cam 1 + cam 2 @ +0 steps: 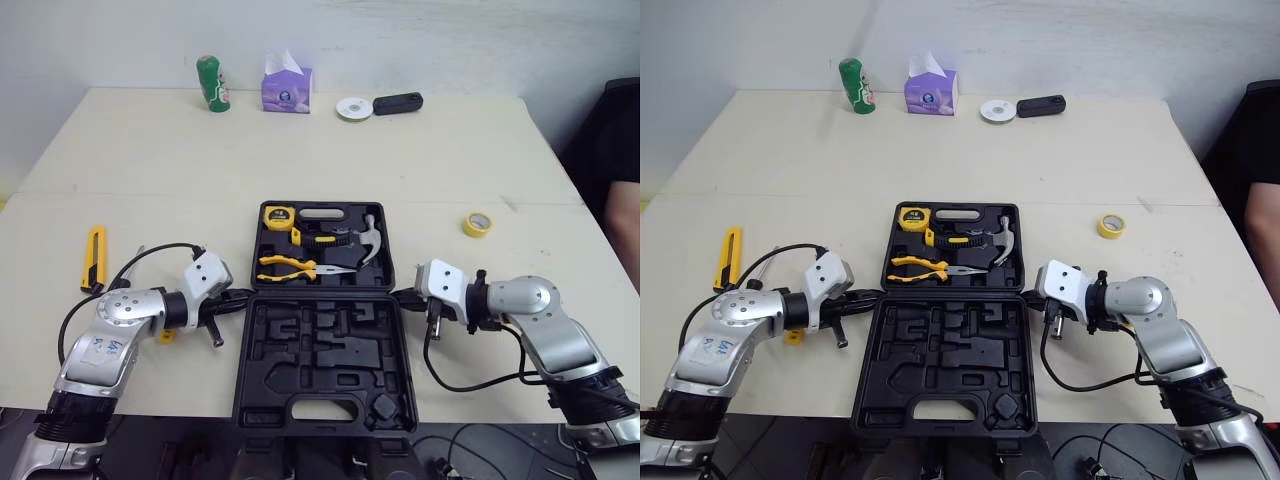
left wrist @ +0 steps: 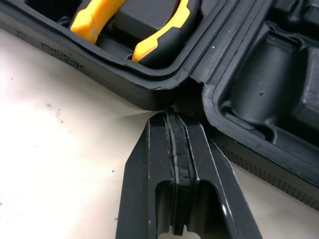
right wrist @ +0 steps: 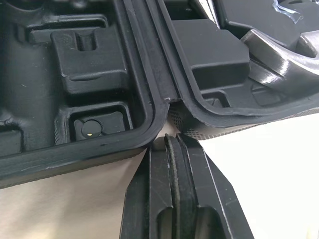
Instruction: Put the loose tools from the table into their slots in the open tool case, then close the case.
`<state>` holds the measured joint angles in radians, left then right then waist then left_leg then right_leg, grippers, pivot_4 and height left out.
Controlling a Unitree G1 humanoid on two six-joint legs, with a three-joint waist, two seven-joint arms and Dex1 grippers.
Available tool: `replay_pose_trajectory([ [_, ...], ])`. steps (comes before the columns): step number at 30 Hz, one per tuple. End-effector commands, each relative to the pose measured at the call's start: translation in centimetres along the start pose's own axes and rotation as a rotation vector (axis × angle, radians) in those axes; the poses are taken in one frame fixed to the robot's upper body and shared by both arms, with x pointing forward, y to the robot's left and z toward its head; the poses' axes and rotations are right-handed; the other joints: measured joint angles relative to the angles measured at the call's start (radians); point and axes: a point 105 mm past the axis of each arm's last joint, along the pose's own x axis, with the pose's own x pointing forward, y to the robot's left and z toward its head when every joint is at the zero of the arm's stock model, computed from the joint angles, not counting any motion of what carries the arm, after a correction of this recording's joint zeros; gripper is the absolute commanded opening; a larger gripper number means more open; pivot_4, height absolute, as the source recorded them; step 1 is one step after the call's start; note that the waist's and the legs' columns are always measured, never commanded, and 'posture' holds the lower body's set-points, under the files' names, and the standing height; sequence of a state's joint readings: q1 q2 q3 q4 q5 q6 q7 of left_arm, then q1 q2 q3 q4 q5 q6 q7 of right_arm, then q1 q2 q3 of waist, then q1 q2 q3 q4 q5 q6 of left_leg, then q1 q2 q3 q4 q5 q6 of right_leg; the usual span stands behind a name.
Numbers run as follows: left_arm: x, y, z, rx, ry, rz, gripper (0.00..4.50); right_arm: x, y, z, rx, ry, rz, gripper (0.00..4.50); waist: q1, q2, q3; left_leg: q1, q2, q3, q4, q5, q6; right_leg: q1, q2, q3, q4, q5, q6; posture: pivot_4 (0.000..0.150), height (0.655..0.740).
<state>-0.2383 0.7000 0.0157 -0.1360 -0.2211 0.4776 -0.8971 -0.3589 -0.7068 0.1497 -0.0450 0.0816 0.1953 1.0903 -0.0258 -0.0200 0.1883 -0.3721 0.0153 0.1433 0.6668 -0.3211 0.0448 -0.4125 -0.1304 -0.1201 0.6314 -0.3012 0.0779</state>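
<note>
The black tool case [image 1: 243, 352] lies open in the middle of the table. Its far half holds a yellow tape measure [image 1: 277, 215], yellow-handled pliers [image 1: 290, 268] and a hammer [image 1: 370, 240]. The near half [image 1: 940, 350] shows bare moulded slots. My left gripper [image 2: 172, 117] is shut on nothing, its tip at the hinge notch on the case's left side. My right gripper [image 3: 167, 142] is also shut and touches the hinge notch on the right side. A yellow utility knife [image 1: 93, 257] lies loose on the table, left of my left arm.
A small yellow piece [image 1: 166, 336] lies by my left wrist. A yellow tape roll [image 1: 479, 224] sits right of the case. At the far edge stand a green can [image 1: 212, 83], a tissue box [image 1: 287, 88], a white disc [image 1: 354, 108] and a black object [image 1: 398, 103]. A person's dark sleeve [image 1: 625, 190] shows at the right.
</note>
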Motion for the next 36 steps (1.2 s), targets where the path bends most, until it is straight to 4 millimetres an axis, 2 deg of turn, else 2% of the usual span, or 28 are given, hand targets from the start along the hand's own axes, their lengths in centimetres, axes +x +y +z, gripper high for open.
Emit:
replay_pose_trajectory([
  [1,0.0,0.1,1.0,0.044,-0.027,0.000,0.10,-0.5,-0.7,1.3,-0.052,-0.039,-0.022,0.00,0.000,0.000,0.000,0.000,0.000,0.000,0.000,0.000,0.000,0.000,0.000,0.000,0.000,0.000,0.000,0.150,0.7400],
  [5,-2.1,1.2,2.0,0.051,-0.015,0.025,0.10,-2.2,-2.0,1.3,-0.057,-0.044,-0.092,0.00,0.000,0.000,0.000,0.000,0.000,0.000,0.000,0.000,0.000,0.000,0.000,0.000,0.000,0.000,0.000,0.150,0.7400],
  [9,-4.1,2.0,2.1,0.080,0.035,0.040,0.10,-4.0,-2.5,1.6,-0.088,-0.058,-0.114,0.00,-0.001,0.000,0.000,0.000,0.000,0.000,-0.001,0.000,0.000,0.000,0.000,0.000,-0.001,0.000,0.000,0.150,0.7400],
  [11,-6.5,2.3,2.4,0.084,0.054,0.022,0.10,-6.2,-2.6,2.4,-0.104,-0.107,-0.122,0.00,0.000,0.000,0.000,0.000,0.000,0.000,-0.001,0.000,0.000,0.000,0.000,0.000,-0.002,0.000,0.000,0.150,0.7400],
  [12,-8.5,3.1,2.6,0.067,0.062,0.041,0.10,-8.4,-2.5,2.7,-0.091,-0.129,-0.126,0.00,0.000,0.000,0.000,0.000,0.000,-0.001,-0.002,0.000,0.000,0.000,0.000,0.000,-0.003,0.000,0.000,0.150,0.7400],
  [13,-10.0,3.6,2.7,0.054,0.048,0.056,0.34,-10.2,-2.6,2.7,-0.084,-0.120,-0.149,0.00,0.001,0.000,0.001,0.000,0.000,-0.001,-0.002,0.000,0.000,0.000,0.000,0.000,-0.003,0.000,0.000,0.150,0.7400],
  [15,-12.2,4.5,3.0,0.022,-0.005,0.081,0.94,-13.0,-2.6,1.9,-0.049,-0.074,-0.174,0.65,0.004,0.001,0.001,-0.001,0.000,-0.001,-0.003,0.000,0.000,0.000,0.000,-0.001,-0.003,0.000,0.000,0.150,0.7400],
  [17,-14.5,6.3,2.9,-0.004,-0.069,0.180,1.83,-15.4,-3.1,0.7,-0.035,-0.008,-0.250,1.43,0.004,0.002,0.001,0.000,0.000,-0.001,-0.002,-0.001,0.001,0.002,0.000,-0.001,-0.004,0.000,0.000,0.150,0.7400],
  [20,-20.4,10.9,0.7,-0.119,-0.170,0.499,3.13,-21.5,-4.5,-2.6,-0.017,0.128,-0.477,2.86,0.005,0.001,0.001,0.003,0.000,-0.001,-0.002,-0.003,0.002,0.004,-0.001,-0.001,-0.004,0.000,0.001,0.150,0.7400],
  [22,-22.3,12.3,0.1,-0.167,-0.222,0.601,4.06,-23.2,-4.7,-3.4,-0.014,0.153,-0.538,3.88,0.003,0.001,0.001,0.003,0.000,-0.001,-0.003,-0.003,0.001,0.003,0.000,-0.001,-0.005,0.000,0.001,0.150,0.7400],
  [23,-23.2,12.4,-0.6,-0.168,-0.193,0.630,4.48,-24.3,-4.9,-3.9,-0.022,0.165,-0.589,4.35,0.000,0.001,0.001,0.002,0.000,0.000,-0.003,-0.004,0.001,0.002,0.000,-0.001,-0.005,0.000,0.001,0.150,0.7400],
  [25,-25.5,12.7,-2.2,-0.180,-0.127,0.711,4.50,-27.0,-4.5,-5.7,0.004,0.221,-0.684,4.44,-0.003,0.001,0.001,0.002,0.000,0.001,-0.003,-0.005,0.001,0.002,-0.001,-0.001,-0.005,0.000,0.001,0.150,0.7400],
  [31,-31.0,12.5,-6.4,-0.255,-0.008,0.974,4.50,-32.7,-2.4,-10.1,0.064,0.391,-0.907,4.44,-0.009,0.002,0.002,0.003,0.000,0.004,-0.004,-0.010,-0.003,0.000,-0.001,0.000,-0.005,0.001,0.001,0.150,0.7400],
  [33,-32.2,12.0,-7.9,-0.285,0.035,1.041,4.50,-33.9,-1.5,-11.4,0.101,0.431,-0.967,4.44,-0.009,0.002,0.002,0.004,0.000,0.004,-0.004,-0.011,-0.005,0.000,-0.001,0.001,-0.005,0.001,0.001,0.150,0.7400],
  [36,-33.4,11.2,-9.6,-0.316,0.093,1.105,4.50,-34.7,-0.2,-12.8,0.134,0.480,-0.988,4.44,-0.009,0.002,0.002,0.005,0.001,0.004,-0.004,-0.011,-0.006,0.000,-0.002,0.001,-0.005,0.001,0.001,0.150,0.7400],
])
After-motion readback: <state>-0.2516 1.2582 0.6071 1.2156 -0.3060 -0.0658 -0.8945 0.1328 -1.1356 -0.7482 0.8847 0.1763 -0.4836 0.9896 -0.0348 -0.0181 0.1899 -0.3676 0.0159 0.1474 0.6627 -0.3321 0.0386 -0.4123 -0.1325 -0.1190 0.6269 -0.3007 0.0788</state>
